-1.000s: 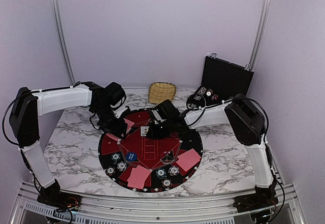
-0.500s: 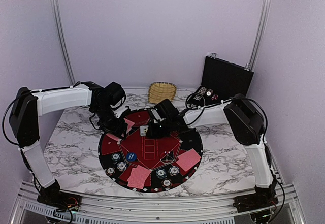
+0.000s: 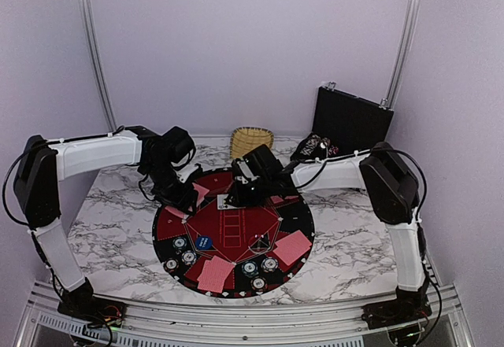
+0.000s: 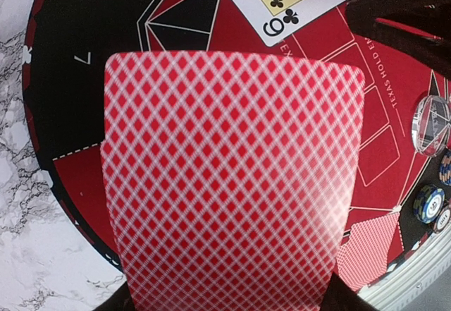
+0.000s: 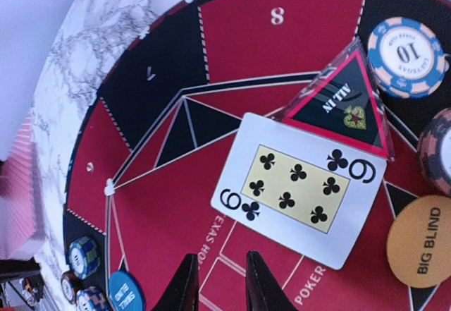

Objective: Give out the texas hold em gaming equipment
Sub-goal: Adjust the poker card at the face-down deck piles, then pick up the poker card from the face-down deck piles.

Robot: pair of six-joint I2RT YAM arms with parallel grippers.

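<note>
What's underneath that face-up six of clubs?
The six of clubs lies on the red centre of the round mat, covering part of its printed lettering. One edge meets the ALL IN triangle; whether they overlap, I cannot tell.

Table top (image 3: 346,241): marble pattern, white with grey veins, smooth, faint sheen.
Mat (image 5: 148,212): matt, flat red-and-black print; whether cloth or rubber cannot be told.
Red-backed card (image 4: 232,184): thin coated card, smooth, slight gloss.
Six of clubs (image 5: 299,184): smooth card stock, white face.
All-in triangle (image 5: 342,103): clear glossy plastic over black print.
Chip (image 5: 407,56): hard, moulded, blue and white, dull sheen.
Big blind disc (image 5: 423,244): orange, smooth, matt.
Basket (image 3: 252,142): woven wicker, rough.
Rails (image 3: 236,321): bare metal.
Case (image 3: 352,120): black, ribbed, matt.
Arm shells (image 3: 98,152): white smooth plastic.
</note>
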